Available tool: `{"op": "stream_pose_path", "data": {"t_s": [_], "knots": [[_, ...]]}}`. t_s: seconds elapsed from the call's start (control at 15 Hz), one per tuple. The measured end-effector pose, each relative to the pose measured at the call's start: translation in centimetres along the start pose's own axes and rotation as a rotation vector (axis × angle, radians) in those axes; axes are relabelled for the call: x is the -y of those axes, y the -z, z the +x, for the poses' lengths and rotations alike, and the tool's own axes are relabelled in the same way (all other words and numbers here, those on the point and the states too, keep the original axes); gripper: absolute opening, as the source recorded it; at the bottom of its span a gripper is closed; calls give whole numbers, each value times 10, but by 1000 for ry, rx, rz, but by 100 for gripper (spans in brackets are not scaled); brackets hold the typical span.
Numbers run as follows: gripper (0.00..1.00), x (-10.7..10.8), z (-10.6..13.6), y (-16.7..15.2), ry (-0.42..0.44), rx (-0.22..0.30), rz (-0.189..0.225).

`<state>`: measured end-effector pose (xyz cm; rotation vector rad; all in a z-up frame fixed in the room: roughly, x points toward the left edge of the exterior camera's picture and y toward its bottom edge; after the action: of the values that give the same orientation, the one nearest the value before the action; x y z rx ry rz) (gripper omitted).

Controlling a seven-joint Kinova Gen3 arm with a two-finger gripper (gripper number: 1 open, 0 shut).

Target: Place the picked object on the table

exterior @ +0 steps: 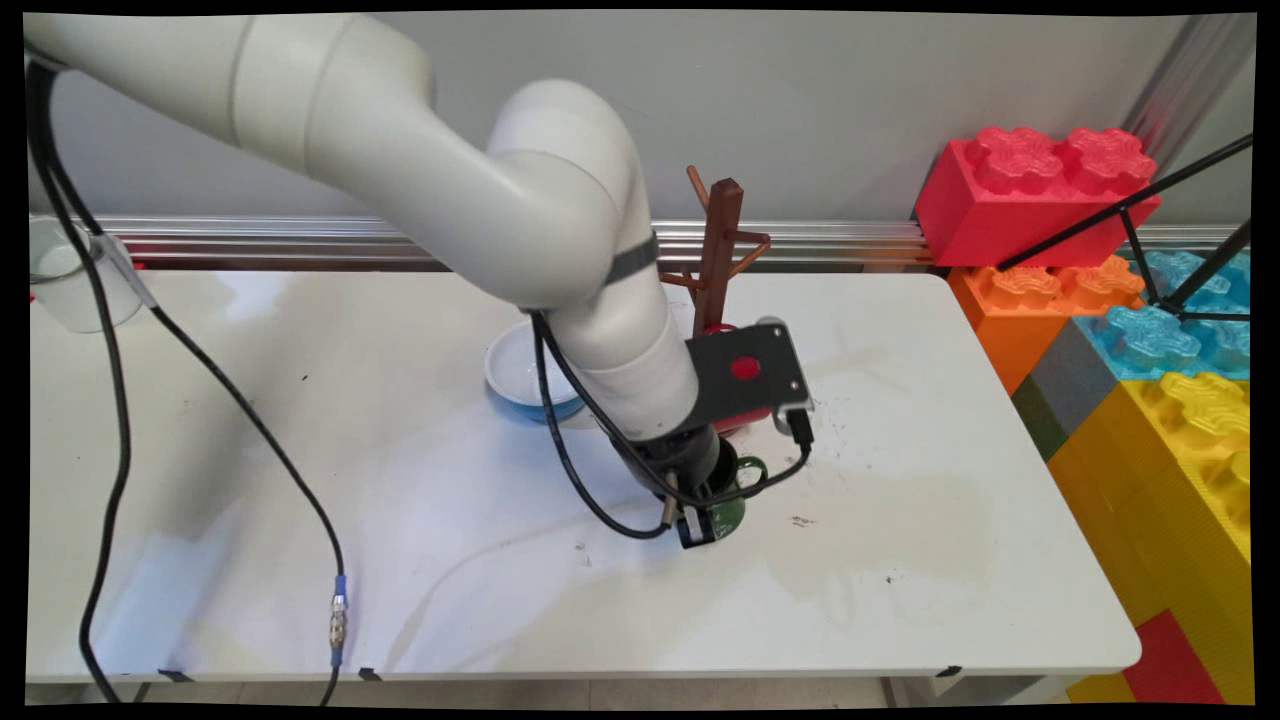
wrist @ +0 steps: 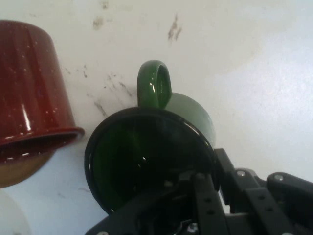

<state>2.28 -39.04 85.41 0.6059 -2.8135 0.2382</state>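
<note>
Presently gripper (wrist: 195, 183) is clamped on the rim of green mug (wrist: 151, 152), one finger inside and one outside; red mug (wrist: 29, 93) stands just beside

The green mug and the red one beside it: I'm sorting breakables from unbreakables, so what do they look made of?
The green mug looks like glazed ceramic: thick wall, thick loop handle, glossy highlights. The red mug has a thin rolled rim and pale speckles on a shiny coat, which suggests enamelled metal, though speckled ceramic cannot be ruled out.
</note>
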Motion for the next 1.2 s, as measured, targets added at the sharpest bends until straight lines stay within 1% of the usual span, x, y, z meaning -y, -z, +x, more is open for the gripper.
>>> {"op": "stream_pose_path", "data": {"t_s": [0.27, 0.67, 0.73, 1.2], "knots": [[0, -6, 3, -13, -2, 32, 2], [0, -10, 5, -23, 4, 56, 8], [100, -10, 6, -24, 5, 57, 9], [100, -8, 6, -31, 34, 62, 18]]}}
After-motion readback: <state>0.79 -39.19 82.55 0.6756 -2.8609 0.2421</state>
